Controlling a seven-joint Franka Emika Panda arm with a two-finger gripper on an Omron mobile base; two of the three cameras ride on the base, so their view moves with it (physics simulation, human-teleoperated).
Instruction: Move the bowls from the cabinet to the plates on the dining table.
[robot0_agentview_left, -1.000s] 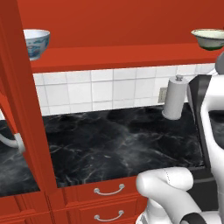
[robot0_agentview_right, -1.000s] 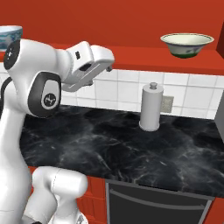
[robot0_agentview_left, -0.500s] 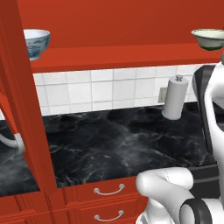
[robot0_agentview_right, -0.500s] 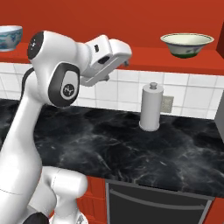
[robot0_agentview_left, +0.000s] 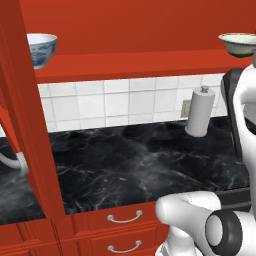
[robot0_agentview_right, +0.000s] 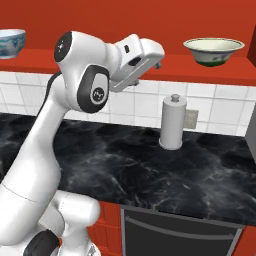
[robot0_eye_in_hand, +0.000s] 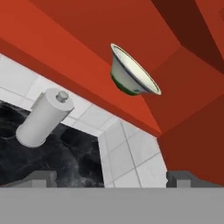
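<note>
A: What's the biggest thing in front of the robot?

B: The red cabinet, open, with its shelf running across the top of both base views. Below it a white tiled wall, then the black marble counter with white veining, and red drawers under its front edge.

A: And the arm?

B: The white arm rises high in the right base view, its hand reaching up toward the shelf edge. The jaws are spread wide and grasp nothing; their two dark tips show far apart at the bottom of the hand view.

A: Where are the bowls?

B: Both sit on the cabinet shelf, well apart. The cream bowl, with a greenish band, stands upright at the right end, beyond the hand and apart from it. The white bowl, with blue markings, stands at the left end.

A: Anything smaller?

B: A paper towel holder stands upright on the counter against the tiles, below and left of the cream bowl.
</note>
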